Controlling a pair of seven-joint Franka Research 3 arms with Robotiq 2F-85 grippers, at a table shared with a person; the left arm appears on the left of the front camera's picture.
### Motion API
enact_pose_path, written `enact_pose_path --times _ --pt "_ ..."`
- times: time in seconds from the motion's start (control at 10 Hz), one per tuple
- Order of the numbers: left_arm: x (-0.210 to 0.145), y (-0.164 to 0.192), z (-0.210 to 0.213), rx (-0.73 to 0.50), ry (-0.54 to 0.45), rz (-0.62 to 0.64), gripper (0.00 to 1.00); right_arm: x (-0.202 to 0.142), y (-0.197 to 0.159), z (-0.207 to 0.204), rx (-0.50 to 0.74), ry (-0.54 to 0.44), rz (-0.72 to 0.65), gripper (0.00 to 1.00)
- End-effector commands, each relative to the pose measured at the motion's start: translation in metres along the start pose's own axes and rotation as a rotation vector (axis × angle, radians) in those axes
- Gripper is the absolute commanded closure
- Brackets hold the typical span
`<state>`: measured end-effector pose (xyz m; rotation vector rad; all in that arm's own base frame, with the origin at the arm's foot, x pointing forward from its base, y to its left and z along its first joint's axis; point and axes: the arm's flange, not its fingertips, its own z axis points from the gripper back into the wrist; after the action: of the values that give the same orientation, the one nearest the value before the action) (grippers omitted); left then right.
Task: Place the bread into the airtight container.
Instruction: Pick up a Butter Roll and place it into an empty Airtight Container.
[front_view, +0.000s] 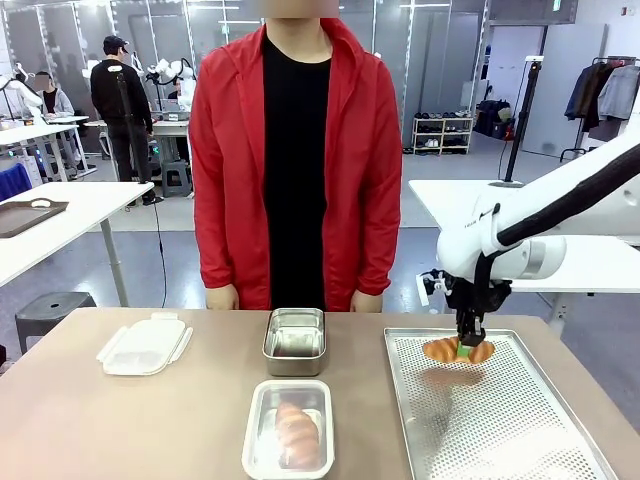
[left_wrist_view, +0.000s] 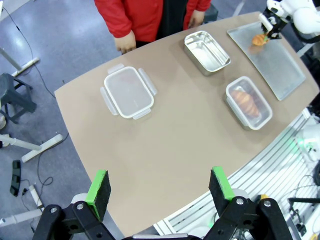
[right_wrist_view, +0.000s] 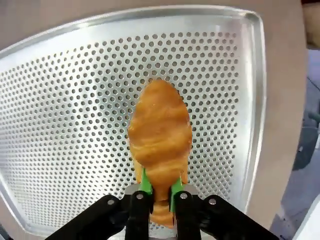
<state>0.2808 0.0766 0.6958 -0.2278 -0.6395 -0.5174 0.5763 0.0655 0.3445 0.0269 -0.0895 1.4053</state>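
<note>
The right gripper (right_wrist_view: 160, 192) is clamping the bread (right_wrist_view: 160, 135) between its green pads, holding it just above the perforated tray (front_view: 500, 430), near the tray's far edge. Left of the tray, the airtight container (front_view: 262, 440) is holding a second bread (front_view: 297, 432). A steel tin (front_view: 294, 335) is standing just behind the container, and a clip lid (front_view: 143, 346) is lying farther left. The left gripper (left_wrist_view: 160, 187) is hanging wide open over the brown table (front_view: 120, 430). Beyond the tray, a person (front_view: 295, 160) is standing on the grey workshop floor.
</note>
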Motion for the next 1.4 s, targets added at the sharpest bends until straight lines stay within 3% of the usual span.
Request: enact_pose_path --times 0.0,0.3,0.4,1.0,1.3 --pt "0.002 0.0 0.002 -0.004 -0.002 -0.006 0.0 0.024 0.016 0.037 -0.009 -0.052 -0.011 0.89" --pt "0.002 0.0 0.002 -0.004 -0.002 -0.006 0.0 0.081 0.04 0.081 -0.022 -0.088 0.007 0.89" --pt "0.002 0.0 0.002 -0.004 -0.002 -0.006 0.0 0.107 0.047 0.084 -0.044 -0.058 0.018 0.89" --pt "0.002 0.0 0.002 -0.004 -0.002 -0.006 0.0 0.292 0.084 0.046 -0.082 -0.026 0.024 0.89" --pt "0.002 0.0 0.002 -0.004 -0.002 -0.006 0.0 0.31 0.081 0.036 -0.05 -0.014 0.047 0.89"
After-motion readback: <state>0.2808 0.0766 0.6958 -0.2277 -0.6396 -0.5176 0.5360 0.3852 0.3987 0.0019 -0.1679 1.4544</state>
